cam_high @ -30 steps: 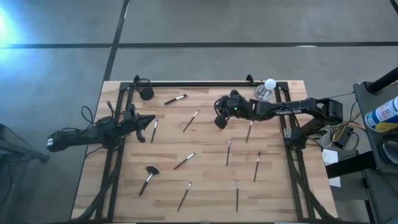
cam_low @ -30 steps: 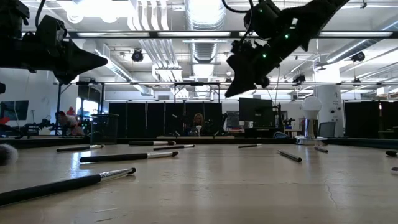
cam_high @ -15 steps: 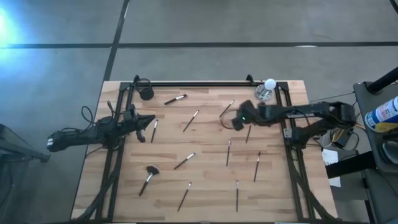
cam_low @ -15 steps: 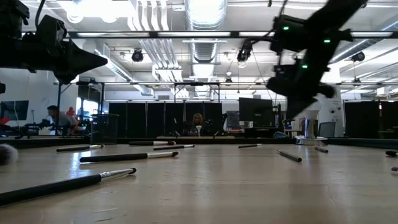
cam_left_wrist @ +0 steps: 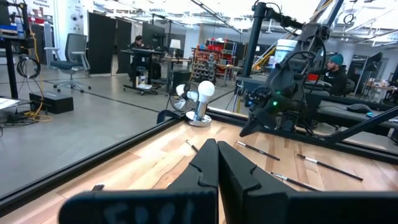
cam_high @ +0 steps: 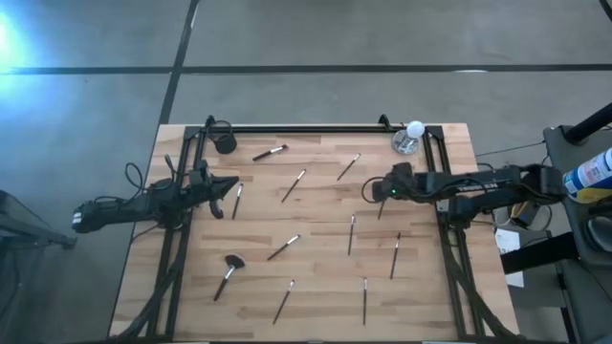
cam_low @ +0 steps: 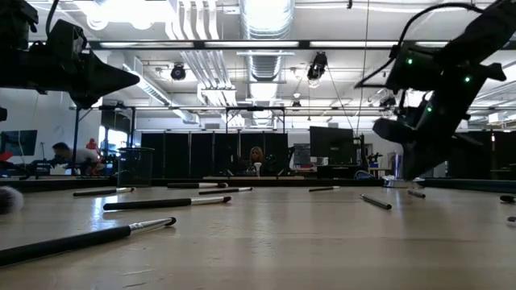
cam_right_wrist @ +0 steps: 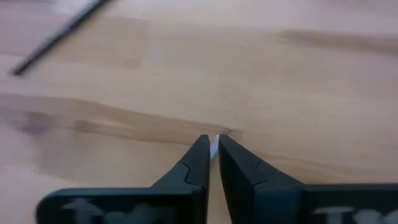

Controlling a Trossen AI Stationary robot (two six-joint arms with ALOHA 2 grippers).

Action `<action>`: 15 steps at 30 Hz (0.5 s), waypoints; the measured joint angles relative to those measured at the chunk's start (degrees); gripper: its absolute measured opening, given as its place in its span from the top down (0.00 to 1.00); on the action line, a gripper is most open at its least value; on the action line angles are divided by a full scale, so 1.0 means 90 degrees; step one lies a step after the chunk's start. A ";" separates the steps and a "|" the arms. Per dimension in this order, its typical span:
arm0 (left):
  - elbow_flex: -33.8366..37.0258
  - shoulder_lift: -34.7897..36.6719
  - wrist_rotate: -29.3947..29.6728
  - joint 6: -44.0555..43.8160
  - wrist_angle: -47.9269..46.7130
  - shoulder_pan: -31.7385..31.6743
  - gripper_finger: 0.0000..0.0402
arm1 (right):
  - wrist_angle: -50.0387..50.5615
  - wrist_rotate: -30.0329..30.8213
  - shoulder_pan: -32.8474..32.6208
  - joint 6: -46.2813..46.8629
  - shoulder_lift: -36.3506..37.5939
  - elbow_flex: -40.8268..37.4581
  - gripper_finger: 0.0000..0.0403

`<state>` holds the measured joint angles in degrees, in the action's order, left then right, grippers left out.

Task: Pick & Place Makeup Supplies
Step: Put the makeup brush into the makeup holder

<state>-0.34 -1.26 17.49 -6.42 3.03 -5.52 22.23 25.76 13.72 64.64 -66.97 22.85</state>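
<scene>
Several thin dark-handled makeup brushes lie flat and scattered on the wooden table, among them one point(cam_high: 271, 152) near the far edge, one point(cam_high: 348, 167) and one point(cam_high: 382, 203) close to my right gripper, and the fluffy-headed one point(cam_high: 228, 272) near the front left. My right gripper point(cam_high: 367, 191) point(cam_right_wrist: 213, 143) point(cam_low: 409, 171) is shut, points down and hangs just above a brush. My left gripper point(cam_high: 229, 186) point(cam_left_wrist: 217, 155) point(cam_low: 133, 79) is shut and waits above the table's left side.
A small black cup point(cam_high: 225, 143) stands at the far left corner. A white ball on a silver base point(cam_high: 413, 134) point(cam_left_wrist: 202, 93) stands at the far right corner. Black frame rails point(cam_high: 306, 129) run along the far, left and right edges. People sit in the room beyond.
My right gripper has drawn back from the middle of the table toward its right edge and has come lower, staying shut. As the arm withdrew, the brush that lay under it came into view. No brush has moved.
</scene>
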 joint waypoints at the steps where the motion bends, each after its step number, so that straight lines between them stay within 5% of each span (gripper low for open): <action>1: 0.0000 0.0000 0.0000 0.0000 0.0000 0.0000 1.00 | -0.0013 0.0031 0.0000 0.0073 -0.0057 -0.0034 0.89; 8: 0.0000 0.0000 -0.0001 0.0000 0.0000 -0.0001 1.00 | -0.0605 0.0185 -0.0005 0.0304 -0.0538 -0.0071 0.78; 15: 0.0000 -0.0007 0.0001 0.0000 0.0000 -0.0002 1.00 | -0.0688 0.0285 -0.0010 0.0321 -0.1253 0.0107 0.83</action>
<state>-0.34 -1.32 17.50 -6.42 3.03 -5.54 16.03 28.33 13.63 67.53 -78.25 23.82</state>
